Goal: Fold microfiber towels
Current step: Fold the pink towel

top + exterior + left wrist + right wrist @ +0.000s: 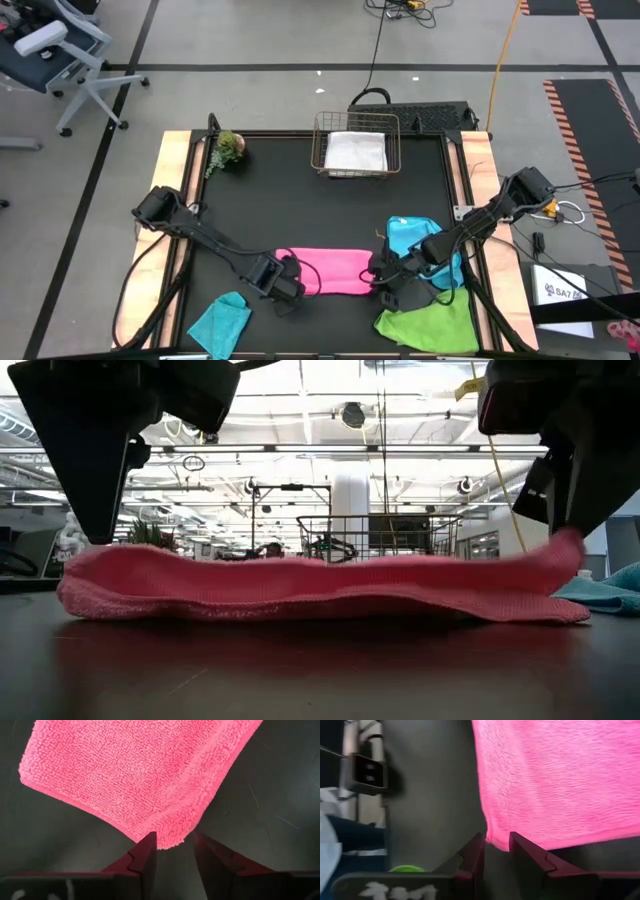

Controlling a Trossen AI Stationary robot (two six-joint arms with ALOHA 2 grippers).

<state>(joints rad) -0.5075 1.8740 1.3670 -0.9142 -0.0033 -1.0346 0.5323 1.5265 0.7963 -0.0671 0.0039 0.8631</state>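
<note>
High view, both arms at the near half of the dark worktop [300,190]: left claw [288,284] at one end of the hot pink towel [335,268], right claw [388,283] at the other, the towel lying flat in a long doubled strip between them. Left wrist view: fingers [145,857] parted, a pink corner lying in the gap, not pinched. Right wrist view: fingers [472,855] likewise apart about the towel's edge, released. Elsewhere: teal towel [222,322] at the near left, sky blue towel [412,238] and lime green towel [430,325] at the right, white towel [356,152] in the wire basket [322,140], small plant [228,150] at the far left. Step judged: first fold laid down and let go. Next move, by judgement: regrasp the strip's ends and fold again, or carry to the basket.
</note>
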